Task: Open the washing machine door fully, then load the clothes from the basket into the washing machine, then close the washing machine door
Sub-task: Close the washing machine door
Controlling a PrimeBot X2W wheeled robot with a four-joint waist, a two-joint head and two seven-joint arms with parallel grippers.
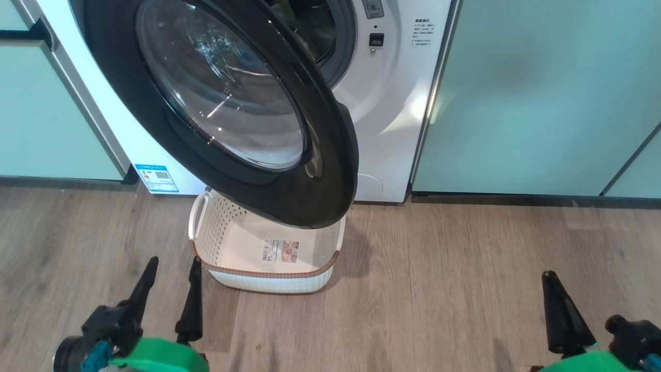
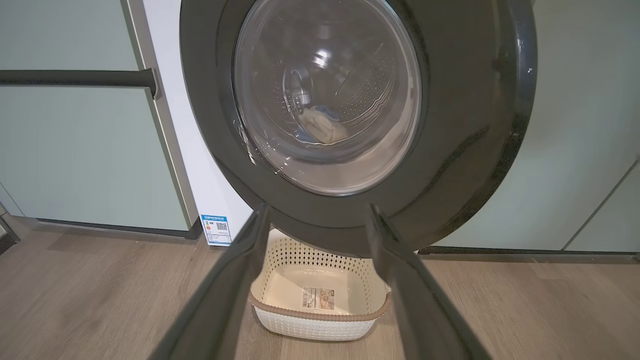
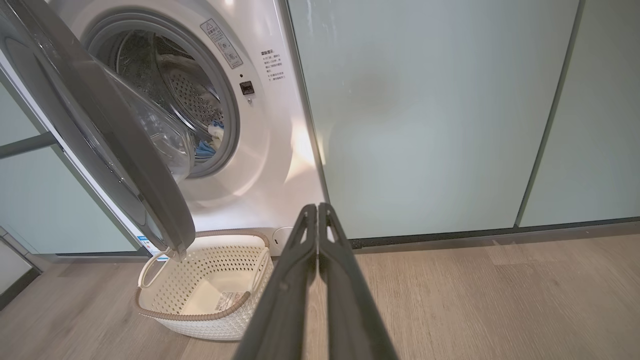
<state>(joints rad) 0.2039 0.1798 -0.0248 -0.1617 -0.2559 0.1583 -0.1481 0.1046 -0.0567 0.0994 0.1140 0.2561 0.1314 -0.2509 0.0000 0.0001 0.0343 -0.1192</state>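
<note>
The washing machine (image 1: 397, 119) stands with its door (image 1: 330, 155) swung partly open, the black rim hanging over the basket (image 1: 268, 273). Nothing lies in the basket (image 3: 200, 327) but a label sticker. The clothes (image 3: 210, 140), pale yellow and blue, lie inside the steel drum; in the left wrist view I see the clothes (image 2: 325, 129) through the door (image 2: 465, 125) glass. My left gripper (image 1: 173, 263) is open and holds nothing, low on the floor side left of the basket (image 2: 320, 316). My right gripper (image 3: 317, 207) is shut on nothing, well right of the basket, its fingers (image 1: 550, 281) together.
Pale green cabinet panels (image 1: 542, 93) flank the machine on both sides, one with a dark bar handle (image 2: 75, 77). A blue sticker (image 1: 157, 178) marks the machine's lower left corner. Wooden floor (image 1: 465, 289) stretches wide to the right of the basket.
</note>
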